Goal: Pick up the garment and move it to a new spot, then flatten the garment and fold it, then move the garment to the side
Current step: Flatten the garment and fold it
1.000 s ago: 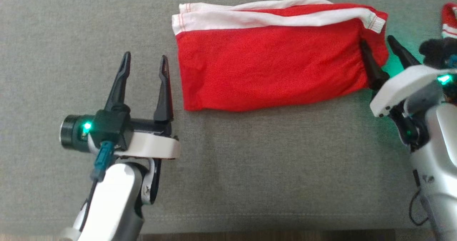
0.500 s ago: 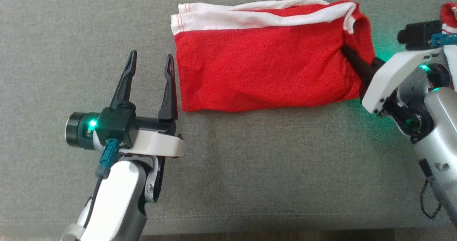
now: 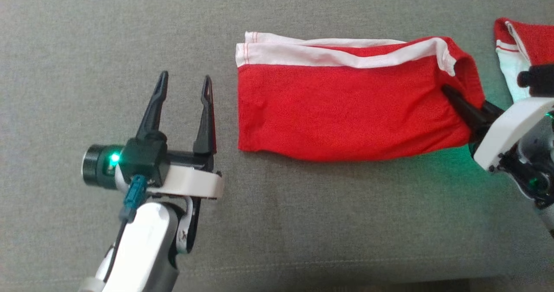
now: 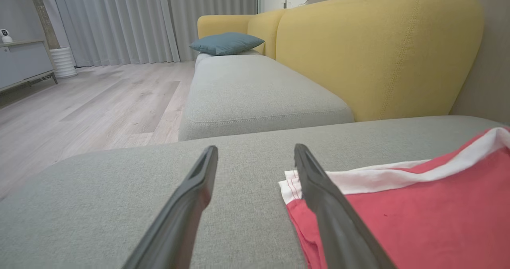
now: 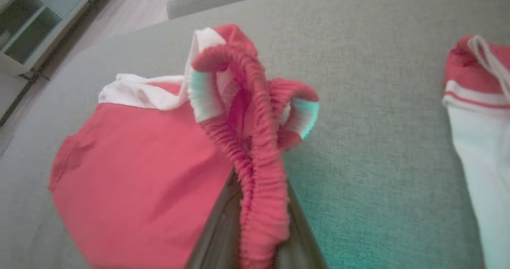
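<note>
right hand (image 3: 454,96) has clenched garment (image 3: 346,110) waistband | red, white-striped, folded | left hand (image 3: 186,75) released

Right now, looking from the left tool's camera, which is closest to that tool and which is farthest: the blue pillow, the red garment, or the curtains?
1. The red garment, just beside the left tool, on its right.
2. The blue pillow, ahead, farther along the sofa.
3. The curtains, far back, behind the pillow.

The garment (image 3: 346,110), red with a white band along its top edge, lies folded flat across the upper middle of the head view, its elastic waistband (image 3: 471,75) at the right end bunched and raised.
</note>
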Tool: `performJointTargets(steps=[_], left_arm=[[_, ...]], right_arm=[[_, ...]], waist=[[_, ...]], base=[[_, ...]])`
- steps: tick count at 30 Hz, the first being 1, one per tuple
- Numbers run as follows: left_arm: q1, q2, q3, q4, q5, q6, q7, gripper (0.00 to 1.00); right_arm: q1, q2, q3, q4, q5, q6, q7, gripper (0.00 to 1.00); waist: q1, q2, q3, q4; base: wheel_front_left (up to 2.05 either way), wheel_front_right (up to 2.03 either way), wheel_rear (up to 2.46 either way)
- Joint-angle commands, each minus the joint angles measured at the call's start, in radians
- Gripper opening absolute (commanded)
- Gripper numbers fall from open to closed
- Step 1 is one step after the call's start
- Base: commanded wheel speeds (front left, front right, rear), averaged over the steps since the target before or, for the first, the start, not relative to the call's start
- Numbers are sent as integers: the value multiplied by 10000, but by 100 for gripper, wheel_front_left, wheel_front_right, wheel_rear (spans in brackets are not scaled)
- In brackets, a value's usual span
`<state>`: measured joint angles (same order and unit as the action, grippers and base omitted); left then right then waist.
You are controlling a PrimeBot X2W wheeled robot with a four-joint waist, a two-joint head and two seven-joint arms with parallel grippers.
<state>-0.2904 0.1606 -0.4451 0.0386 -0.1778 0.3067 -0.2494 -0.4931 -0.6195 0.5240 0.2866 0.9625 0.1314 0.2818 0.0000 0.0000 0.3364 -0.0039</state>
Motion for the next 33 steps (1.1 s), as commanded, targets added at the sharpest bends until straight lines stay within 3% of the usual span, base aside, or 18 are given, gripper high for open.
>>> performJointTargets(steps=[1,8,13,19,23,24,25,26,29,33], left_arm=[[-68,209,237,-285,-20,11,-70,100],[-28,176,102,-297,-89,-31,-57,100],[-70,80,2,-291,-127,-31,-61,100],[-204,-121,-155,-234,-174,-104,-82,100],[-245,-226,-197,-178,-186,-113,-99,100],[-251,-245,-199,-161,-189,-115,-103,100],[-250,-263,-195,-151,-190,-109,-106,100],[-244,-279,-190,-147,-191,-101,-109,100],[-224,-283,-155,-140,-199,-94,-113,100],[-171,-270,-78,-119,-190,-69,-119,100]], right_arm=[[86,-296,-36,-456,215,-7,16,0],[-473,394,128,-1797,2544,-7,1442,0],[-1151,1651,483,-1477,3555,-7,2243,0],[-2009,3164,1150,66,3280,-7,2169,0],[-2439,3645,1578,1256,2405,-7,1564,0],[-2510,3724,1654,1537,2164,-7,1343,6],[-2564,3812,1734,1768,1932,-7,1108,42],[-2597,3900,1818,1932,1729,-7,866,100],[-2645,4025,1993,2103,1310,-7,276,100],[-2728,3996,2568,1944,13,-7,-1433,100]], waist=[[0,0,-54,3],[0,0,-210,233],[0,0,-141,581],[0,0,4,1134],[0,0,62,1414],[0,0,67,1461],[0,0,69,1488],[0,0,73,1509],[0,0,77,1509],[0,0,50,1371]], base=[[0,0,0],[0,0,0],[0,0,0],[0,0,0],[0,0,0],[0,0,0],[0,0,0],[0,0,0],[0,0,0],[0,0,0]])
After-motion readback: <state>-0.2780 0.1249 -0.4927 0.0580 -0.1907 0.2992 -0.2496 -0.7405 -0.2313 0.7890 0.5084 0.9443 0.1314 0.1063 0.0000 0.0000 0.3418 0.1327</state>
